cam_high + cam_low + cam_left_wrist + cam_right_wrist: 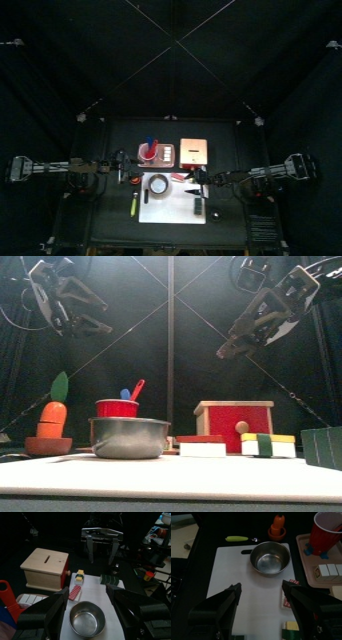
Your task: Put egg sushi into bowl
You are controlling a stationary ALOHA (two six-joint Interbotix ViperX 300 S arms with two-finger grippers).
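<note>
The bowl point(130, 438), small, round and metal, stands empty on a white cutting board point(238, 572); it also shows as the bowl point(87, 618) and the bowl point(269, 558). The egg sushi point(267, 445), yellow with a dark band, lies right of the bowl, beside a red-and-white sushi piece point(202, 446); the egg sushi point(79, 575) lies near the wooden box. My left gripper point(89, 599) hangs open above the bowl, holding nothing. My right gripper point(261, 587) is open and empty too, high over the board. In the front view both grippers hang well above the table: left gripper point(94, 326), right gripper point(227, 351).
A wooden box with a red front point(234, 424) stands behind the sushi. A red cup point(116, 408) with utensils and a toy carrot point(52, 421) are at the left. A dark green block point(323, 446) sits far right. A pink tray point(158, 153) lies behind the board.
</note>
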